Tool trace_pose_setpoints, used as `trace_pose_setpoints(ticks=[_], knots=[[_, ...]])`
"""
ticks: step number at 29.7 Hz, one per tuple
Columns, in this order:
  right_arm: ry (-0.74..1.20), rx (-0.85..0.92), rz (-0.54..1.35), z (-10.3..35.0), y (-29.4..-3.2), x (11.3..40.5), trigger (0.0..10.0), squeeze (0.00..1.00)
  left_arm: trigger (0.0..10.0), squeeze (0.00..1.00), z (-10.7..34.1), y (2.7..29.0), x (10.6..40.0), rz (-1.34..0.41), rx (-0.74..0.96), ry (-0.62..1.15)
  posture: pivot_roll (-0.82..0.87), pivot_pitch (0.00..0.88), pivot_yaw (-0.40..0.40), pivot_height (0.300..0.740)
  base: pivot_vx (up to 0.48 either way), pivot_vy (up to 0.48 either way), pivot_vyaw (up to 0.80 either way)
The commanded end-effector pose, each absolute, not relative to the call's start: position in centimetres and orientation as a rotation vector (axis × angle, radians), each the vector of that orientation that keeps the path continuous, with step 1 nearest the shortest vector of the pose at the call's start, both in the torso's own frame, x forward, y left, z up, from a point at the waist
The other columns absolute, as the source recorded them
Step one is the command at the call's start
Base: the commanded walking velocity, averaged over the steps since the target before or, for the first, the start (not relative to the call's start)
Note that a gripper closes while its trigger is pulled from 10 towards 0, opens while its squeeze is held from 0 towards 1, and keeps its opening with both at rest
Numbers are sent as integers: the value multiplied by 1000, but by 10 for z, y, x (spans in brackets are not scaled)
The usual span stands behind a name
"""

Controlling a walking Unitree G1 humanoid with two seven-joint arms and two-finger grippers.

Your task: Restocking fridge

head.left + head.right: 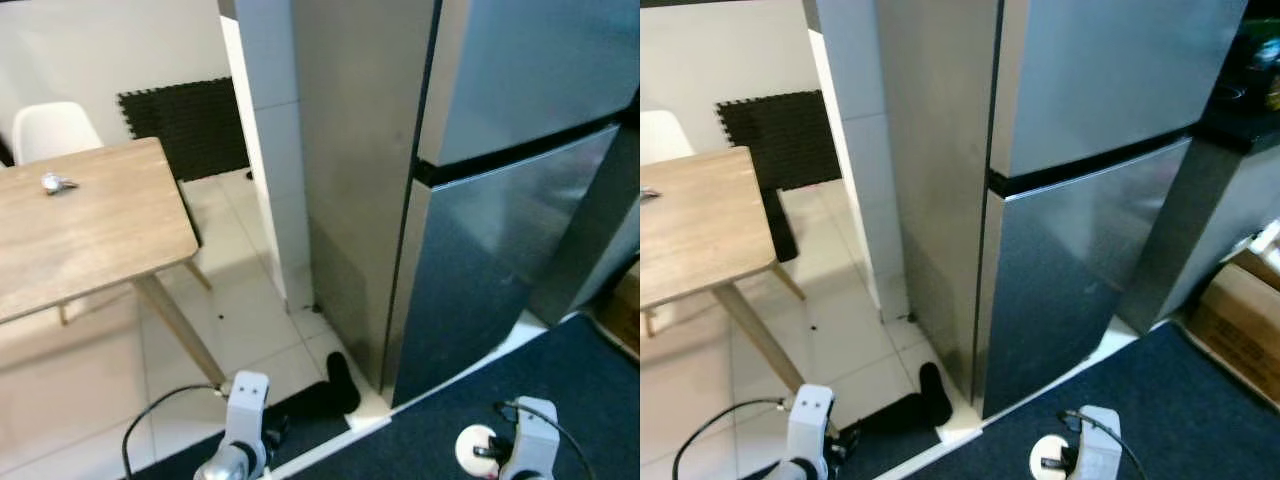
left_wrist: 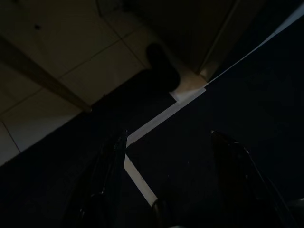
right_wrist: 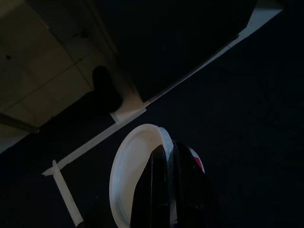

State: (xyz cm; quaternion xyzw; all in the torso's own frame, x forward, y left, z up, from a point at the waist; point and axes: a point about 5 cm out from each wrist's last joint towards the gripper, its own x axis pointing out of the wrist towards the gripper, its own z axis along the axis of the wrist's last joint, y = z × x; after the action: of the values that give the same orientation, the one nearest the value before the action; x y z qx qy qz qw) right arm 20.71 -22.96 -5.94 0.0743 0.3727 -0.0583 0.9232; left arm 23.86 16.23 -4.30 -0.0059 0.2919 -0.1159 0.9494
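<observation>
Two steel fridge (image 1: 480,200) doors are standing closed at 1 o'clock; wooden desk (image 1: 90,220) at 10. Right gripper (image 3: 173,190) is clamping a round white container (image 3: 135,175); left gripper (image 2: 171,175) jaws are gaping empty.

A light wooden table (image 1: 90,235) is standing on pale floor tiles (image 1: 250,320) at left, with a small silvery object (image 1: 57,183), too small to identify, lying on its top. A white chair (image 1: 52,130) is sitting behind the table. A black foam mat (image 1: 190,125) is leaning against the white wall. A dark blue carpet (image 1: 560,380) is covering the floor at lower right. A cardboard box (image 1: 1240,315) is resting at far right.
</observation>
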Motion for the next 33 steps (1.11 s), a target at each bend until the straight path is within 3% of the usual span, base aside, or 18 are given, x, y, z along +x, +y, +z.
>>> trace_pose_setpoints(ticks=[1,16,33], knots=[[772,165,-125,-62,-229,203,10000,0,10000,0,-43,164,238,-252,19,593,-96,0,43,740,0,0,0],[808,174,-215,-70,-230,190,10000,0,10000,0,-38,162,246,-241,19,568,-97,0,45,740,0,0,0],[802,188,-240,-69,-232,190,10000,0,10000,0,-31,156,255,-267,19,535,-101,0,55,740,345,0,0]])
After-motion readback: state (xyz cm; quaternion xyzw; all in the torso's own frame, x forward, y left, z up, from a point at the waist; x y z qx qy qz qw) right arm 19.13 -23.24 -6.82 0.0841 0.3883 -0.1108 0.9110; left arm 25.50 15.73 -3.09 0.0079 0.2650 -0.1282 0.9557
